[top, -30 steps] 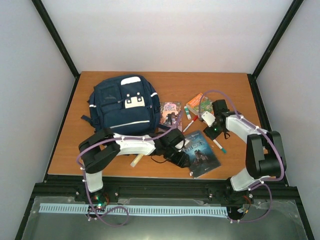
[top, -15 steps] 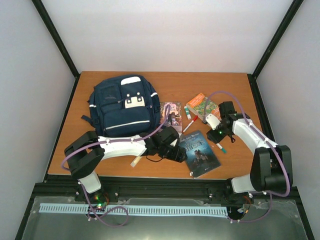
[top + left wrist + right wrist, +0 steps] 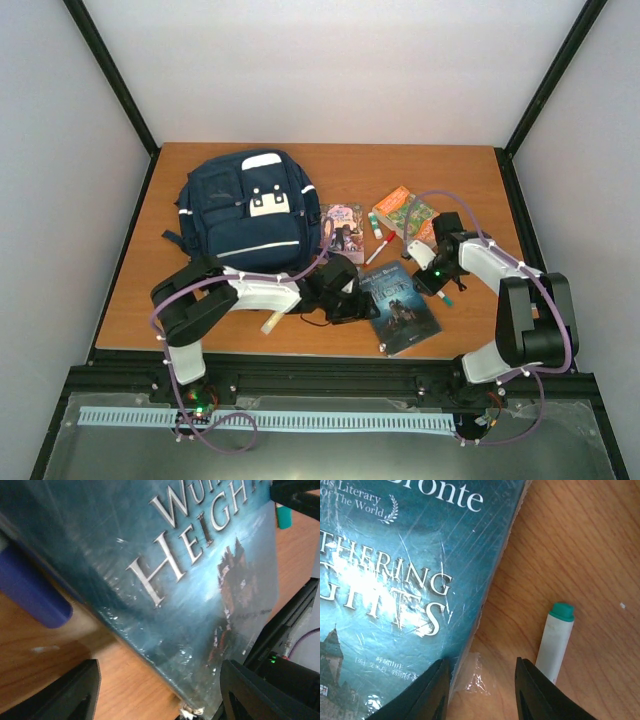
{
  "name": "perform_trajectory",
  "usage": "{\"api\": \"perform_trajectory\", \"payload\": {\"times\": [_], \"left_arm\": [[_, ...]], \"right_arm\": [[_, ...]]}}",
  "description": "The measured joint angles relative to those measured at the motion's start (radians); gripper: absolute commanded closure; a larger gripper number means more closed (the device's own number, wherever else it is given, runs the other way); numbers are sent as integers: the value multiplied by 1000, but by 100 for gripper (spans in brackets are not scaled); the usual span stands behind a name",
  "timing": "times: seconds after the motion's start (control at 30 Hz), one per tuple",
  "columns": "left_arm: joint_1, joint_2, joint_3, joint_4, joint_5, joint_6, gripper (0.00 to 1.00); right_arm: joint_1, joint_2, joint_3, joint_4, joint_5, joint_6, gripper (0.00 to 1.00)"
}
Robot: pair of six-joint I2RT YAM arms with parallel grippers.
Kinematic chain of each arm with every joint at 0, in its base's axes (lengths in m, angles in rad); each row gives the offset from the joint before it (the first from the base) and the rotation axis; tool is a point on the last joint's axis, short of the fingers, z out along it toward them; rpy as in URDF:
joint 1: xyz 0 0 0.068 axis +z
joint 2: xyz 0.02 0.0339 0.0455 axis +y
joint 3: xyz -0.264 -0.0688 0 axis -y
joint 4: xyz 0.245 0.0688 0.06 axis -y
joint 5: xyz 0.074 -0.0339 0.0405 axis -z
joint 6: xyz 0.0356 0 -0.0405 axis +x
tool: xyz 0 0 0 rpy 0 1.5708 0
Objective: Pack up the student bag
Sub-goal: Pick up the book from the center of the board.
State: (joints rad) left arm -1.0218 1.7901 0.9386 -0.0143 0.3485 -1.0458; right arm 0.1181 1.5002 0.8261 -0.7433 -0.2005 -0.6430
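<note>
The navy student bag (image 3: 245, 215) lies at the back left of the table. A teal "Wuthering Heights" book (image 3: 400, 305) lies flat at the front centre. My left gripper (image 3: 352, 296) is open and low at the book's left edge; in the left wrist view the book (image 3: 190, 575) fills the frame and its corner sits between my fingers (image 3: 265, 695). My right gripper (image 3: 420, 278) is open at the book's right edge. In the right wrist view the gripper (image 3: 482, 690) straddles the book's (image 3: 395, 580) edge and holds nothing.
A green-capped white marker (image 3: 555, 640) lies just right of the book, also in the top view (image 3: 441, 293). A purple book (image 3: 342, 230), a green-orange book (image 3: 405, 212), a red-capped marker (image 3: 378, 247) and a cream marker (image 3: 272, 320) lie around. A blue cylinder (image 3: 30, 595) lies beside the book.
My right gripper has dropped toward the near side, down to the teal book's right edge. My left arm has shifted slightly while its gripper stays at the book's left edge.
</note>
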Motion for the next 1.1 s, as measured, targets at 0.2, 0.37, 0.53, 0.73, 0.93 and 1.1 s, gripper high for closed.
{"api": "perform_trajectory", "payload": {"times": [0.2, 0.37, 0.53, 0.73, 0.93, 1.1], "left_arm": [[0, 50, 1, 68, 58, -68, 27], [1, 82, 14, 128, 81, -114, 24], [1, 90, 14, 159, 91, -148, 22], [-19, 75, 11, 163, 19, -146, 24], [-55, -32, 3, 111, -146, -80, 28], [-56, -110, 1, 187, -204, -61, 31]], "right_arm": [[-1, -3, -16, 18, -18, -8, 69], [-6, -11, -31, 34, -34, -27, 70], [-13, -10, -44, 50, -54, -46, 72], [-17, 2, -43, 56, -73, -53, 72], [-18, 0, -49, 89, -90, -56, 71], [-18, 7, -58, 128, -72, -56, 71]]}}
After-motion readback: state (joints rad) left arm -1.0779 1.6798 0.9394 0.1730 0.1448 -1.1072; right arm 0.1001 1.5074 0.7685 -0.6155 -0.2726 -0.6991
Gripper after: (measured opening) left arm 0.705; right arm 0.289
